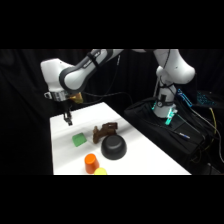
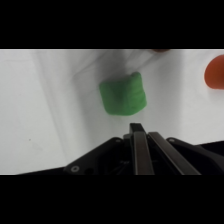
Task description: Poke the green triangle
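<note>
The green triangle (image 1: 79, 139) is a small bright green blocky piece lying on the white table (image 1: 62, 155), left of the black dome. In the wrist view the green triangle (image 2: 123, 94) lies just beyond my fingertips, apart from them. My gripper (image 1: 68, 120) hangs a little above the table, behind and to the left of the green piece. In the wrist view the gripper (image 2: 136, 127) shows its two fingers pressed together, shut on nothing.
A black dome (image 1: 113, 146) stands right of the green piece, with a dark brown object (image 1: 103, 131) behind it. An orange cylinder (image 1: 90, 162) and a yellow piece (image 1: 100, 171) sit at the table's front edge. The orange cylinder (image 2: 215, 72) also shows at the wrist view's right edge.
</note>
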